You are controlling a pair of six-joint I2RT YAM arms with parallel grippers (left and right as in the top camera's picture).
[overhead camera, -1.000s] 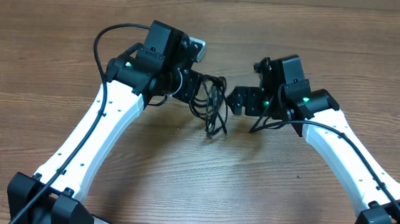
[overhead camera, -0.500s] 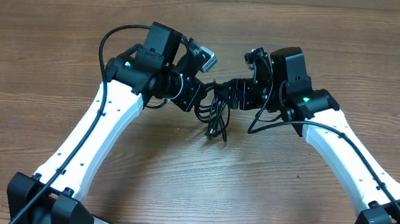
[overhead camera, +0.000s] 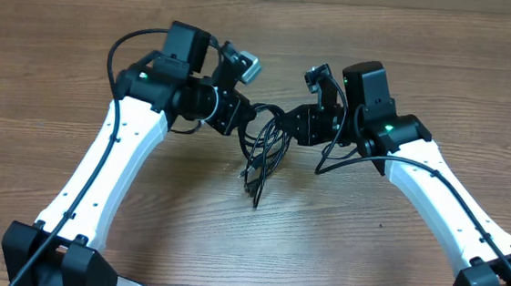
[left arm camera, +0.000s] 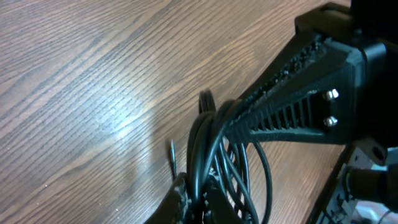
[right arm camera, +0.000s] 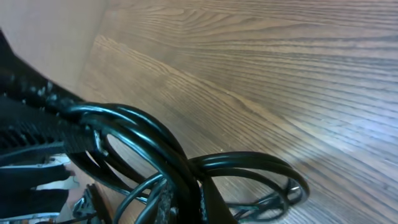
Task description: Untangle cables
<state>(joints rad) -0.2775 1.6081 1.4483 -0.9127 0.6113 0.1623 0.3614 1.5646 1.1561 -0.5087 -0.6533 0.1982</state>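
The cables [overhead camera: 269, 149] bunch between the left gripper [overhead camera: 243, 119] and the right gripper [overhead camera: 292, 126] — both clamped on strands, equally near. Their loose tail hangs above the table [overhead camera: 400, 45], crosswise to the grippers' line.

Bright even light, pale glare on table [left arm camera: 124, 121], soft blur on close cables [right arm camera: 146, 140].

1. I find the left gripper [overhead camera: 239, 116] and right gripper [overhead camera: 301, 126] close together mid-table, the cables [overhead camera: 259, 162] bunched between them: no passage there.
2. The left arm [overhead camera: 112, 164] and right arm [overhead camera: 443, 199] slant in from the near corners, barring crossings.
3. The table's [overhead camera: 52, 63] far edge and far corners stand open.
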